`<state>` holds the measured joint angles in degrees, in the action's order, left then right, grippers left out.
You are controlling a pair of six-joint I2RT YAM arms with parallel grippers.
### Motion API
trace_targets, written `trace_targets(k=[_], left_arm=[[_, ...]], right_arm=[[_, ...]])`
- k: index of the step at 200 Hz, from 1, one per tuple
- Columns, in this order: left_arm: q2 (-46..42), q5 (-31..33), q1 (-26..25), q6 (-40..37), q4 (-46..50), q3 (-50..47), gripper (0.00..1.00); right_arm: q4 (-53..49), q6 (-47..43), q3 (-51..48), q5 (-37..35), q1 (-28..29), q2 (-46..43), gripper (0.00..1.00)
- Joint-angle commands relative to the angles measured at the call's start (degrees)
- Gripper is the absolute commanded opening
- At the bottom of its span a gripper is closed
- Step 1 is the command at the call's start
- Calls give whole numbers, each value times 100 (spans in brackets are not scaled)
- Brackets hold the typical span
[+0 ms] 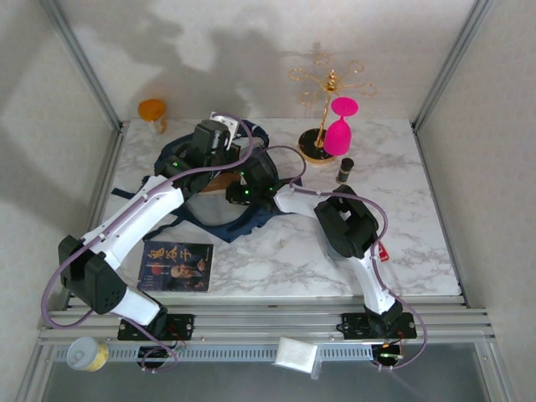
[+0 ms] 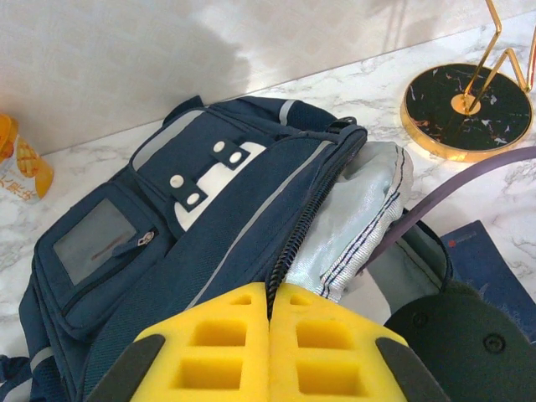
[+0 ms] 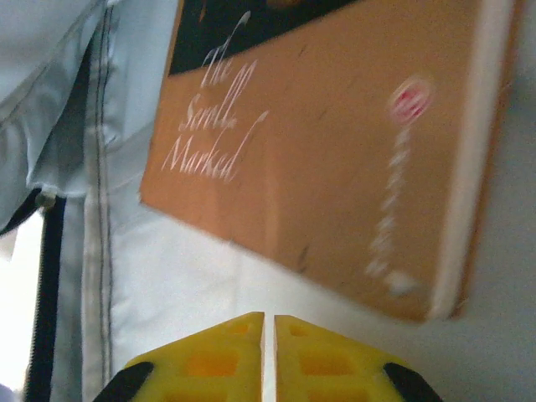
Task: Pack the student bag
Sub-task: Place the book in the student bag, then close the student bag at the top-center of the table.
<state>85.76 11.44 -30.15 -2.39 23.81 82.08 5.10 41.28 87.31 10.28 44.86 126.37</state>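
The student bag (image 2: pixel 209 218) is soft, floppy fabric, best held at the zipper rim. My left gripper (image 2: pixel 270 335) pinches that rim. My right gripper (image 3: pixel 269 352) is pressed together, empty, inside near the orange book (image 3: pixel 335 159).

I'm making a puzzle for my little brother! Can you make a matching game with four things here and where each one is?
Things:
1 navy blue fabric backpack
2 bright pink goblet
3 orange-brown rectangular book
4 dark blue flat book

Places:
A beside the gold wire rack
B front-left of the marble table
C inside the backpack
D back-left of the table

Pairs: 1-D, 2-A, 3-C, 4-B
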Motion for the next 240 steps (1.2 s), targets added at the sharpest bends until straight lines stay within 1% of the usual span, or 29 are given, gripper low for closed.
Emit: trace_targets(k=[1,10,36,61,81,94,114,128,135,155,158,169,179,185,199,207,223,240], left_arm=[[-333,297,71,-7,-360,183,0],[-340,293,71,-7,-360,160,0],[-301,315,94,27,-425,68,0],[-218,297,106,154,-446,19,0],[-201,211,106,351,-455,-49,0],[-184,0,106,564,-451,-152,0],[-220,-624,97,927,-534,-538,0],[-265,-879,81,1298,-653,-913,0],[-291,-1067,75,1434,-725,-1118,0],[-448,-1530,62,1865,-1054,-1764,0],[-480,-1603,62,1926,-1113,-1867,2],[-641,-1824,62,2100,-1247,-2206,15],[-830,-1835,66,2357,-1256,-2461,22],[-966,-1841,66,2514,-1285,-2602,25],[-1333,-1900,73,2856,-1308,-2878,40],[-1586,-1915,71,3090,-1294,-3006,45],[-2168,-1848,79,3594,-1322,-3337,55],[-2749,-1540,80,4068,-1109,-3608,68]], right_arm=[[658,-124,-89,-670,-361,-74,11],[743,-160,-120,-701,-464,-120,11],[1059,-399,-478,-280,-478,-413,11],[1425,-584,-1434,143,-329,-1081,14],[1526,-554,-2314,378,-345,-1910,20],[1239,-680,-2697,337,-356,-2424,23],[330,-843,-3040,-9,-424,-3188,29],[-281,-854,-3153,-138,-479,-3543,31],[-446,-878,-3253,-161,-646,-3734,32],[-814,-1004,-3565,-347,-720,-4347,36],[-897,-1026,-3578,-396,-728,-4421,37],[-1280,-1106,-3512,-510,-757,-4619,40],[-1594,-1188,-3396,-587,-760,-4748,42],[-1682,-1237,-3371,-590,-760,-4829,43],[-1731,-1306,-3393,-454,-759,-5002,46],[-1745,-1306,-3398,-408,-745,-5072,47],[-1807,-1336,-3316,-184,-706,-5081,49],[-1864,-1412,-3183,-28,-567,-4965,52]])
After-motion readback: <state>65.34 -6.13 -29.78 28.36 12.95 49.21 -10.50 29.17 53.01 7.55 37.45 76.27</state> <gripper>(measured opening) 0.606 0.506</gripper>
